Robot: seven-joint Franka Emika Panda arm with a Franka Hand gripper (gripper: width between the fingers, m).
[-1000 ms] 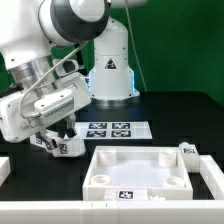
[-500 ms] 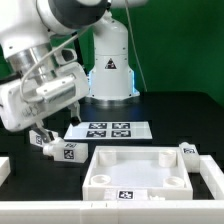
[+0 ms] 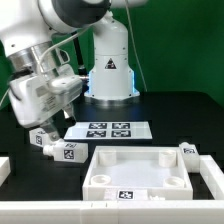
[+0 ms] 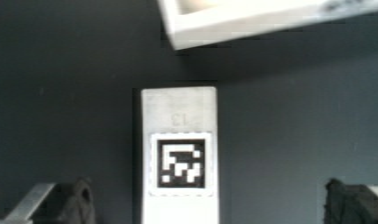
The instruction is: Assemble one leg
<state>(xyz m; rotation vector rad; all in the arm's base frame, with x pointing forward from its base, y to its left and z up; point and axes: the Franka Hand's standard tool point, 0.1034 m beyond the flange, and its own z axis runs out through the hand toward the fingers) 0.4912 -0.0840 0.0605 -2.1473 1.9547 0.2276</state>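
Observation:
A leg (image 3: 58,149), a stubby white post with black-and-white tags, lies on its side on the black table at the exterior view's left, just left of the white square panel (image 3: 135,168). My gripper (image 3: 44,124) hangs a little above it, open and empty. In the wrist view the leg (image 4: 179,150) lies lengthwise between my two spread fingers (image 4: 61,205), with a gap to each, and the gripper (image 4: 207,206) holds nothing. A corner of the panel (image 4: 239,22) shows beyond the leg. A second leg (image 3: 188,152) lies by the panel's right corner.
The marker board (image 3: 108,130) lies flat behind the panel, in front of the robot base (image 3: 110,70). White bars line the table's front edge (image 3: 100,214) and sides (image 3: 4,170), (image 3: 212,176).
My gripper was low around the leg a second ago. It has let go and risen. The leg stays lying on the table.

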